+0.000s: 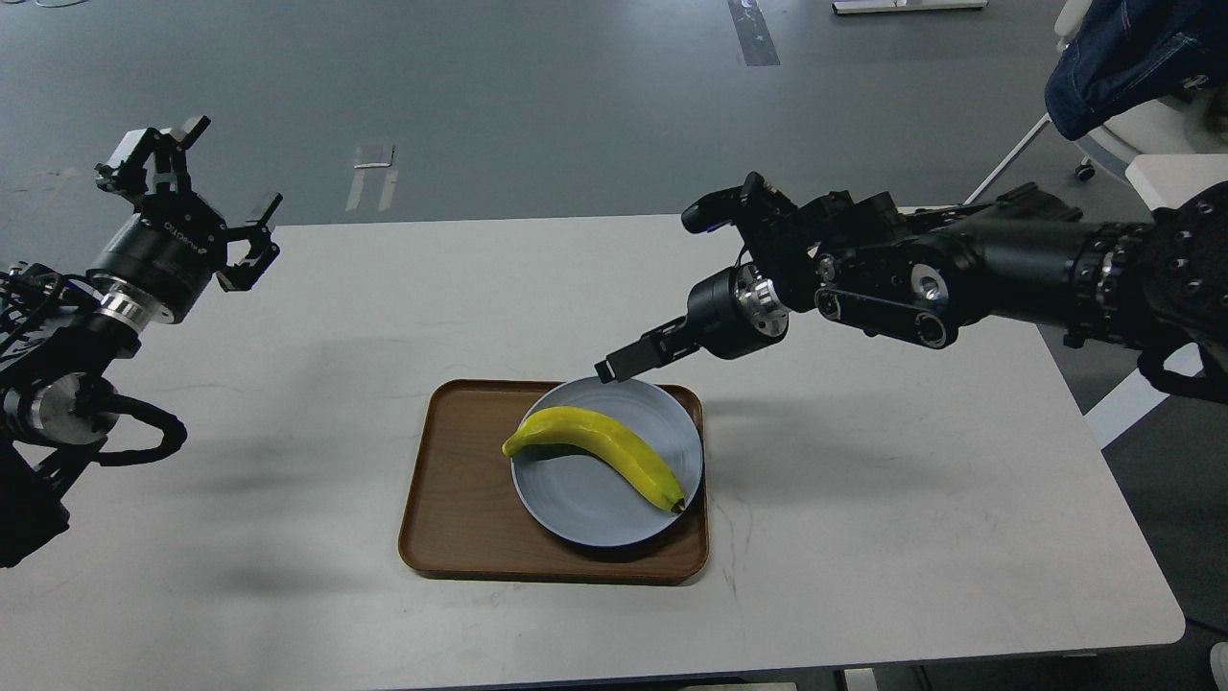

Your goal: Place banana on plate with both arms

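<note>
Soft, bruisable banana (600, 449) lies across the plate (576, 509); left gripper (206, 182) spread, right gripper (624, 363) unclear; grasp mid-body.

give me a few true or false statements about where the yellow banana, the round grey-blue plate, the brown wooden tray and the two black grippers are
1. The curved yellow banana lies on the round grey-blue plate. True.
2. The plate sits directly on the white table, beside the brown wooden tray. False: the plate rests inside the tray.
3. The left gripper is open and holds nothing. True.
4. The right gripper is clamped on the banana. False: it hangs above the plate's far rim, apart from the banana.
5. The left gripper is right over the tray. False: it is raised far to the left of it.
</note>
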